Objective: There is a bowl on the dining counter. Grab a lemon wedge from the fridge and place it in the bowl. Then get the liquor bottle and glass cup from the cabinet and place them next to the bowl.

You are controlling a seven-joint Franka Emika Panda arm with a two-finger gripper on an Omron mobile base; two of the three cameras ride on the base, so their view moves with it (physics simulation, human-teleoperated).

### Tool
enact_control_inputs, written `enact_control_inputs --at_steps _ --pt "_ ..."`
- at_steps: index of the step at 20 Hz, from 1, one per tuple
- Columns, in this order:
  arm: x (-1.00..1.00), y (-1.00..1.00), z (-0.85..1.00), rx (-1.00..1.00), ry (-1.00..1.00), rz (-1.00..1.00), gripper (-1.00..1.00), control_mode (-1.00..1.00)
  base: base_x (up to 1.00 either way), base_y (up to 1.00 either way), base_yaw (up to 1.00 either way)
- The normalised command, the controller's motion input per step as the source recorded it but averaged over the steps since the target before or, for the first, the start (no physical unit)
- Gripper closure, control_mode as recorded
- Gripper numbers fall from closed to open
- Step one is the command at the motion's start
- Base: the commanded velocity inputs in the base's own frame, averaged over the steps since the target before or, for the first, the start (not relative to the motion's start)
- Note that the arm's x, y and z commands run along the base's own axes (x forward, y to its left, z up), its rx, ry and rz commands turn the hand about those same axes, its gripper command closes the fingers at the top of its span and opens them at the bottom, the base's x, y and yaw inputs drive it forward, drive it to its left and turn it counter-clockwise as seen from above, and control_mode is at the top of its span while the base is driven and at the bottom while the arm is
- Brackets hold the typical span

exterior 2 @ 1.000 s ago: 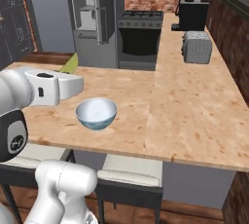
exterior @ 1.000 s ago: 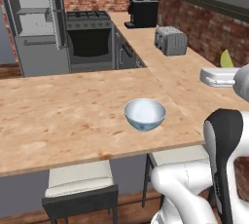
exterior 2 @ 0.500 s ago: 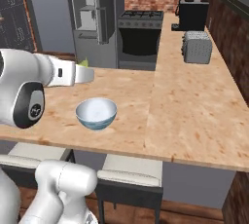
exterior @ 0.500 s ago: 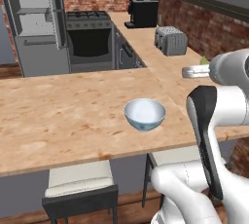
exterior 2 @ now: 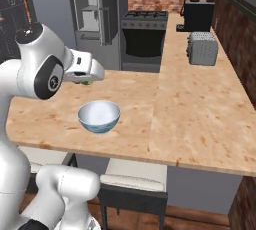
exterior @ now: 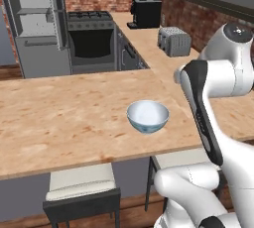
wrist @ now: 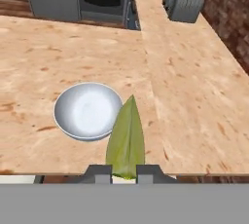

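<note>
My gripper (wrist: 125,173) is shut on the lemon wedge (wrist: 126,139), a yellow-green sliver pointing away between the fingertips (wrist: 102,173). In the hand view the white-blue bowl (wrist: 88,110) stands empty on the dining counter (wrist: 194,101), just left of and below the wedge. From the right base view the gripper (exterior 2: 94,75) hovers higher than the bowl (exterior 2: 99,115) and on its near side, with a bit of the wedge (exterior 2: 88,82) showing under it. In the left base view my own arm hides the hand; the bowl (exterior: 148,116) sits near the counter's front edge. The fridge (exterior: 34,24) stands open at the back.
A grey toaster (exterior: 174,41) and a black coffee machine (exterior: 146,12) stand on the side counter along the brick wall. A black oven (exterior: 92,41) is beside the fridge. Stools (exterior: 82,185) are tucked under the dining counter's front edge.
The arm has swung the hand with the lemon wedge from the side in over the dining counter, towards the bowl. The bowl has stayed where it was.
</note>
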Motion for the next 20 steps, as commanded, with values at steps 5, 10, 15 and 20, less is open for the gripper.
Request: enact_control_inputs --at_steps 5,10,15,20 --pt "0.02 0.14 -0.46 0.0 0.26 0.11 1.0 -1.0 0.0 0.0 0.0" --pt "0.09 0.07 -0.36 0.0 0.25 0.09 1.0 -1.0 0.0 0.0 0.0" --pt "0.1 0.01 -0.38 0.0 0.17 0.07 1.0 -1.0 0.0 0.0 0.0" --pt "0.16 0.03 -0.42 0.0 0.14 0.07 1.0 -1.0 0.0 0.0 0.0"
